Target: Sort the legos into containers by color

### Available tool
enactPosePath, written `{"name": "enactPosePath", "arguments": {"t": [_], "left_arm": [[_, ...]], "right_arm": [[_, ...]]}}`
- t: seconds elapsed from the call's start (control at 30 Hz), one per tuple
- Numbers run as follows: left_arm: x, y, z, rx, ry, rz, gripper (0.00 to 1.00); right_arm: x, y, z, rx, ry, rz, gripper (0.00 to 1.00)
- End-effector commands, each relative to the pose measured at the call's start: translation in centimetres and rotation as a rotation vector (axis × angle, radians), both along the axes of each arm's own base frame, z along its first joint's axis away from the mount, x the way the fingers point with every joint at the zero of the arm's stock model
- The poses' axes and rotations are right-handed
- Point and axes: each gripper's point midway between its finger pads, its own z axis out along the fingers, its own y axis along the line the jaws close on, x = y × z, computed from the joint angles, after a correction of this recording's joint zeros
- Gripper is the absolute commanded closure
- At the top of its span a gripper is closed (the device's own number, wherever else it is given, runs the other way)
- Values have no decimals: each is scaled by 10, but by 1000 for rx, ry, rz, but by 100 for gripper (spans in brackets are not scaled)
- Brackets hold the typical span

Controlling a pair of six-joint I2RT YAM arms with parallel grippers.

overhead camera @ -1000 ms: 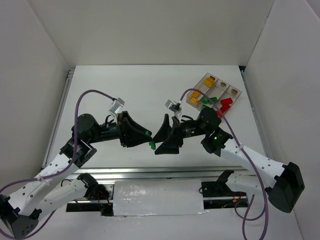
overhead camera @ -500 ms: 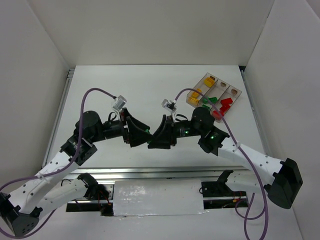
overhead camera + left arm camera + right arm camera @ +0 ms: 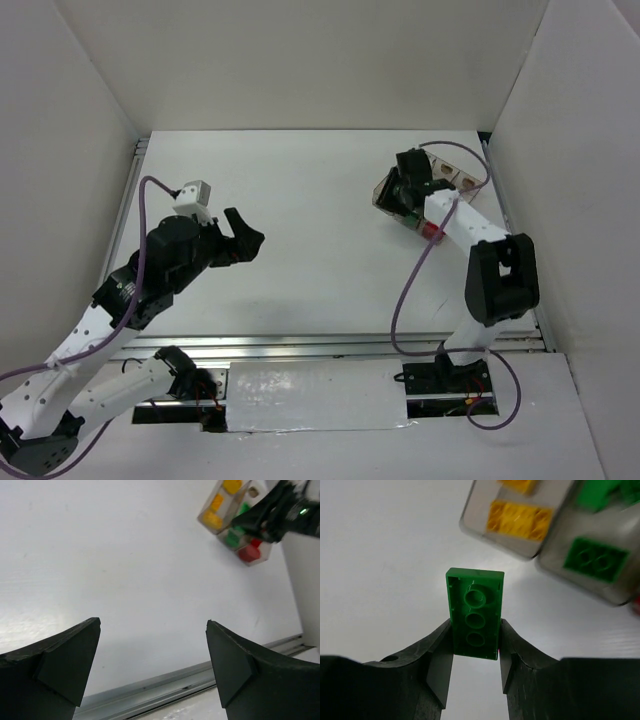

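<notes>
My right gripper (image 3: 475, 623) is shut on a green lego (image 3: 475, 611), which stands upright between the fingers with its hollow underside facing the camera. Just beyond it is the near end of the containers (image 3: 472, 515). One compartment holds yellow legos (image 3: 520, 517) and its neighbour holds a green lego (image 3: 595, 557). From above, the right gripper (image 3: 398, 192) hangs over the tray's near-left end (image 3: 462, 180). My left gripper (image 3: 245, 230) is open and holds nothing (image 3: 152, 625), high over bare table at the left. Its view shows the tray (image 3: 260, 560) with yellow (image 3: 214, 520), green (image 3: 232, 539) and red legos (image 3: 248, 552).
White walls enclose the table on three sides. A metal rail (image 3: 165, 687) runs along the near edge, just below the left fingers. The right arm's purple cable (image 3: 410, 290) loops over the table's right side.
The two grippers met mid-table over a green lego. The left one opened and drew back to the left; the right one closed on the lego and carried it to the tray at the back right.
</notes>
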Motion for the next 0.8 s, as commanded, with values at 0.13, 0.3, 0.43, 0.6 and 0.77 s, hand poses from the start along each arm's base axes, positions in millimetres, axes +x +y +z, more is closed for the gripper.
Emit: {"name": "enactPosePath", "arguments": {"t": [0.13, 0.3, 0.43, 0.6, 0.77], "left_arm": [[-20, 45, -27, 176, 15, 68, 0], [-23, 52, -35, 228, 9, 63, 0], [-23, 54, -47, 257, 30, 64, 1], [-22, 55, -51, 263, 39, 70, 0], [-21, 59, -51, 262, 40, 103, 0]], "right_arm": [[58, -122, -2, -266, 84, -366, 100], [88, -151, 0, -308, 122, -432, 96], [100, -161, 6, -320, 101, -466, 90], [103, -160, 18, -308, 88, -467, 47], [97, -160, 37, -292, 50, -477, 0]]}}
